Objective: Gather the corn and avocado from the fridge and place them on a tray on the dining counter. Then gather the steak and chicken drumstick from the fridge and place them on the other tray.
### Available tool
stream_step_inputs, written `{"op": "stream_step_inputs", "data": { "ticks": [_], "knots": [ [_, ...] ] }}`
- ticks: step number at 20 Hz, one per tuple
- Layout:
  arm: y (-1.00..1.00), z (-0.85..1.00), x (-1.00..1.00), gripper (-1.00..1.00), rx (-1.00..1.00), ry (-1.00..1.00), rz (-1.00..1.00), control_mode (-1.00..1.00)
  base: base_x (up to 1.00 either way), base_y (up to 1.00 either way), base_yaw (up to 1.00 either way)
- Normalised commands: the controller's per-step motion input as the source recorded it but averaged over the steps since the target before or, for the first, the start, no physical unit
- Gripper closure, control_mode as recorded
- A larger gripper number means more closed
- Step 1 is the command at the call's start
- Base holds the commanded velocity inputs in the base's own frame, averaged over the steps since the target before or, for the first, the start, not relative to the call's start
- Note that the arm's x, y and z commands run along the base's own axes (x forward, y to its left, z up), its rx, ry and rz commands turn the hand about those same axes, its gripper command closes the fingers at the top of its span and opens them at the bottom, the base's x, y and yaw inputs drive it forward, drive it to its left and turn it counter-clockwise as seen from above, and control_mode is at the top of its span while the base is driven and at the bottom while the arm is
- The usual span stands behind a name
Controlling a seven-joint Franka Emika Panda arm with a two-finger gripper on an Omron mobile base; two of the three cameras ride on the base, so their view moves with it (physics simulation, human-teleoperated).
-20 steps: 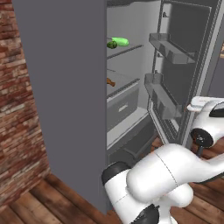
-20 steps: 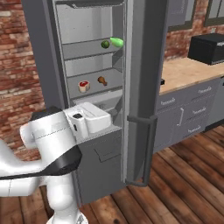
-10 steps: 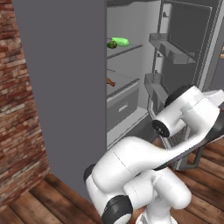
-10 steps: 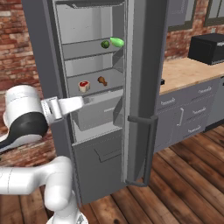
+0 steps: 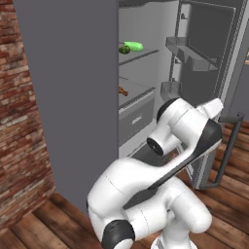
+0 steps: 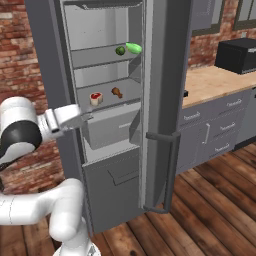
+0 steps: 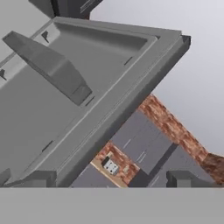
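No text, label, brand, number or sign can be read anywhere in these views. The tall dark grey metal fridge [image 6: 150, 100], its open door and its shelves carry plain surfaces, and the black box-shaped microwave [image 6: 237, 55] on the wooden counter shows no legible marking.

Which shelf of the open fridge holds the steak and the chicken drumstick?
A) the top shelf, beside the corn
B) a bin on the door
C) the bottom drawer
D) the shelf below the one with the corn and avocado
D: in the right base view the steak and drumstick lie one shelf under the corn and avocado.
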Motion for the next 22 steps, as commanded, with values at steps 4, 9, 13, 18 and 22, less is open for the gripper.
{"op": "stream_step_inputs", "data": {
  "ticks": [4, 9, 13, 18, 22],
  "knots": [
    [-0.08, 0.0, 0.49, -1.0, 0.0, 0.27, 0.02, -1.0, 0.0, 0.0, 0.0],
    [-0.22, 0.0, 0.45, -1.0, 0.01, 0.3, 0.01, -1.0, 0.0, 0.0, 0.0],
    [-0.55, 0.0, 0.28, -1.0, 0.03, 0.22, 0.0, -1.0, 0.0, 0.0, 0.0],
    [-0.52, 0.0, 0.45, -1.0, 0.02, 0.2, 0.0, -1.0, 0.0, 0.0, 0.0],
    [-0.6, 0.0, 0.51, -1.0, 0.04, 0.16, 0.0, -1.0, 0.0, 0.0, 0.0]
  ]
}}
